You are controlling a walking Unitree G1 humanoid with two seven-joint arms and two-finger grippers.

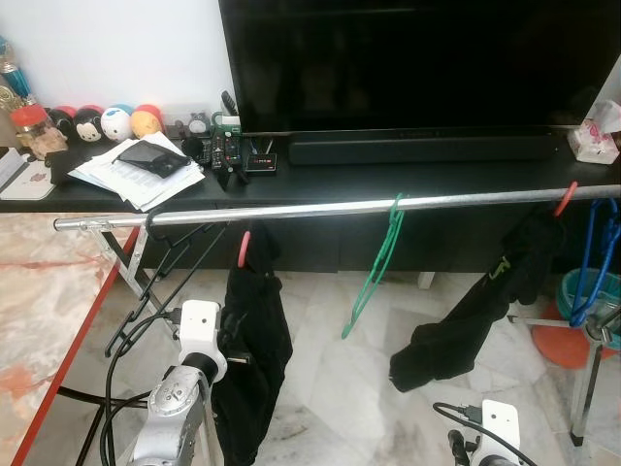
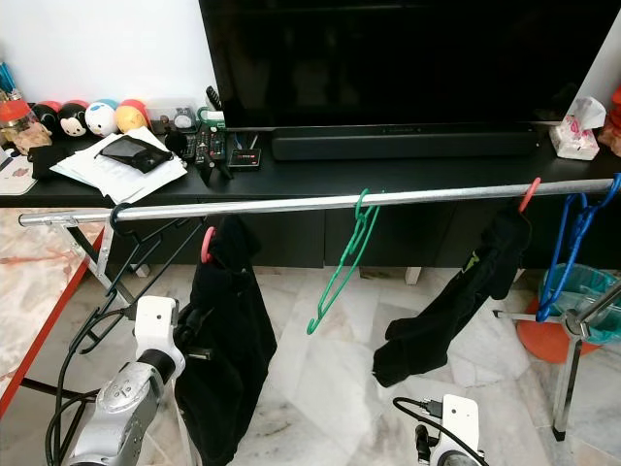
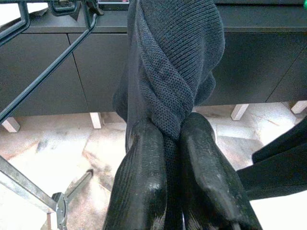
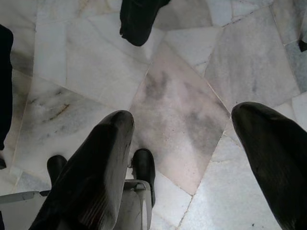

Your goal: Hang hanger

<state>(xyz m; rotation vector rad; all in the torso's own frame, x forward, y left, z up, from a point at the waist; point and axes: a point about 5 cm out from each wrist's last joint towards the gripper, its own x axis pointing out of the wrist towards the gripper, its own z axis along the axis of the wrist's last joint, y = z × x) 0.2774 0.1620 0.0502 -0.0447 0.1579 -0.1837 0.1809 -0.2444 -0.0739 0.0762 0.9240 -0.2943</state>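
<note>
- A silver rail (image 1: 388, 206) runs across the scene in front of a low black tabletop (image 1: 408, 175) that carries a large dark television (image 1: 417, 63) and a soundbar (image 1: 417, 148).
- Near the rail's left end, a pink hanger (image 1: 244, 249) is off the rail, its hook free just below it, and carries a dark knitted garment (image 1: 254, 359) that droops well below the rail.
- The left claw (image 3: 168, 143) is pinching a twisted fold of this dark knitted garment below the rail; its two black fingers (image 3: 139, 182) are pressed together on the cloth.
- Just left of the pink hanger, a black hanger (image 1: 160, 282) hangs from the rail with nothing on it.
- At the middle of the rail a green hanger (image 1: 374, 272) hangs bare and tilted.
- Toward the rail's right end, a red hanger (image 1: 565, 199) holds another black garment (image 1: 475, 316), which sags toward the marble floor (image 1: 340, 388).
- At the rail's far right end hang blue hangers (image 1: 592, 262).
- The right claw (image 4: 192, 143) is spread wide, low beneath the rail, holding nothing, with the marble floor under it.
- On the tabletop behind the rail's left end lie papers (image 1: 141, 170), remote controls (image 1: 225, 148) and a row of round toy figures (image 1: 107, 121); a tissue box (image 1: 594, 144) sits behind its right end.
</note>
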